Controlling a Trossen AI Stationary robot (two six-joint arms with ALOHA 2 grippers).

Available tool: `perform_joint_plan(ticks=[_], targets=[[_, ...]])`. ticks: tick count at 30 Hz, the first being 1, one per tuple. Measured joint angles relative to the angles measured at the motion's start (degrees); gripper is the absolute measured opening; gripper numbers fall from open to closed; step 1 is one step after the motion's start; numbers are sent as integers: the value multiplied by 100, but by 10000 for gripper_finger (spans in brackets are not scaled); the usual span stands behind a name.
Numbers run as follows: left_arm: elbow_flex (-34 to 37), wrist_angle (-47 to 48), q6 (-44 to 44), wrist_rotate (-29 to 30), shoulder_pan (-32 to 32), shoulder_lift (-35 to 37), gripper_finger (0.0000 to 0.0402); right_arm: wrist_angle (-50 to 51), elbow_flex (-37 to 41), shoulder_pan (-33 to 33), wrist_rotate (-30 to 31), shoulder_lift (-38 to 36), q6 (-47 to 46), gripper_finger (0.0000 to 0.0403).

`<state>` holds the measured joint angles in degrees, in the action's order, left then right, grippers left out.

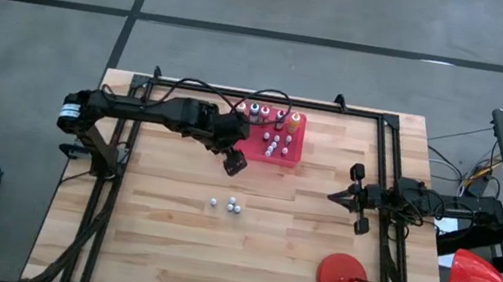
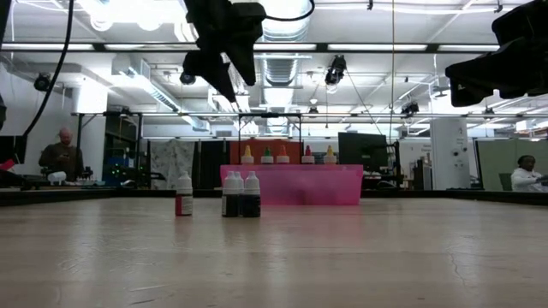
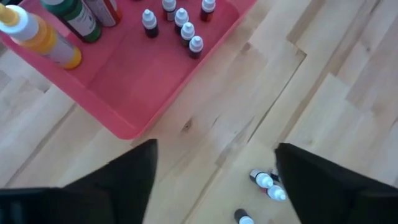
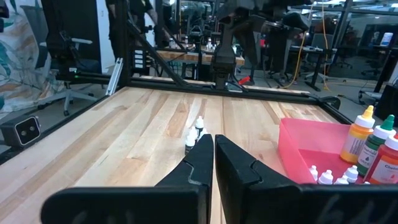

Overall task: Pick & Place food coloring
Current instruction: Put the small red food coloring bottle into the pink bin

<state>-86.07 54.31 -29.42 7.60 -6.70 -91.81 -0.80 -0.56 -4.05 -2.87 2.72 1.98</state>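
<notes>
Closest to the low camera, left of centre in that frame, four small food coloring bottles [image 2: 231, 194] stand upright on the wooden table [image 2: 360, 257]: one with a red body apart on the left, and three clustered together just to its right. From above they show as four pale caps near the middle of the frame, below the left gripper [image 1: 234, 164]. That gripper hangs in the air above the table, between the loose bottles and the red tray [image 1: 293, 157], its two dark fingers [image 3: 134, 177] spread wide with nothing between them; its wrist camera looks down past them at the tray's corner and at the four loose bottles standing lower right in that frame. The tray sits in the upper centre of the overhead frame and holds more food coloring: a row of taller bottles [image 1: 274, 116] with orange, green and red bodies along its far edge, and a cluster of tiny white-capped bottles [image 1: 274, 145] nearer its middle. Over at the right edge of the table, the right gripper [image 1: 336, 197] waits with its fingers pressed together, empty. A red round-based stand [image 1: 343, 279] sits at lower right of the overhead frame. People sit in the room behind.
</notes>
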Motion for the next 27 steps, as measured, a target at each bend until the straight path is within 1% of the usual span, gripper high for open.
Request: perform_joint_plan(ticks=[3,6,8,12,17,20,23,25,27], targets=[[3,8,16,-15,0,0,327,1,1,0,0,0,-1,8],[-4,9,61,-168,-4,0,343,1,0,0,0,0,-1,8],[1,12,124,-349,-4,-1,345,-1,0,0,0,0,0,8],[-17,217,351,-457,32,-1,344,-2,0,0,0,0,0,8],[10,563,713,-1010,102,-2,344,-1,-1,-1,0,0,-2,8],[13,711,1137,-1276,187,-2,344,1,1,-2,0,0,-1,8],[98,849,1816,-1464,320,-2,344,1,1,-2,0,0,0,8],[196,873,2157,-1465,410,-2,344,1,1,-2,0,0,0,8],[306,886,2320,-1462,507,-2,344,1,-1,-2,0,0,-1,8]])
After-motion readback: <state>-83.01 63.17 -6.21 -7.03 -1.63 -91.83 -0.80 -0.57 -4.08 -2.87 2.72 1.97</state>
